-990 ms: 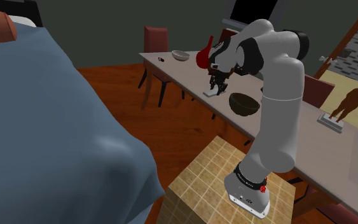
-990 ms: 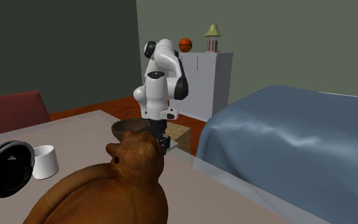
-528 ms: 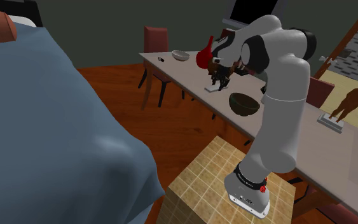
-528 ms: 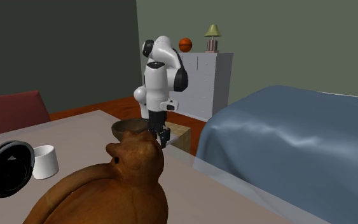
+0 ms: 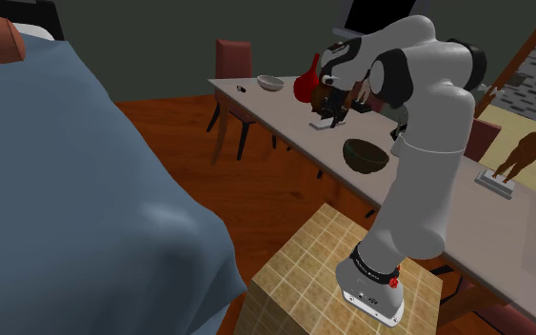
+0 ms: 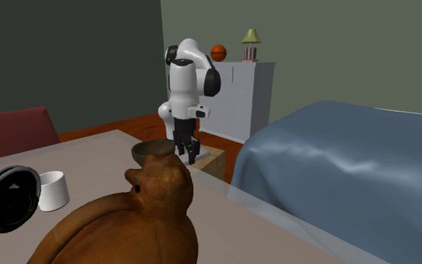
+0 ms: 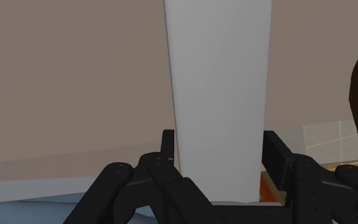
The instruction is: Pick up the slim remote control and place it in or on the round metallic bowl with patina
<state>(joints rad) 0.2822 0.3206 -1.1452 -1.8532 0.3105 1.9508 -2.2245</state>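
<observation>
the arm [image 5: 427, 143] has risen, lifting the one remote [image 7: 217, 76], a slim plain white slab, off the tabletop [image 5: 256, 105] near its long edge. the gripper [image 7: 219, 149] clasps it. one dark bowl [image 5: 364, 155] sits nearby, one pale bowl [image 5: 270, 83] near the far corner.

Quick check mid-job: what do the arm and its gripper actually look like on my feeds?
The arm is glossy white, built of rounded tubular links with dark grey-black joints. Its white base carries a black ring and a small red mark. The gripper is all black, with two blocky fingers on angular linkages.
</observation>
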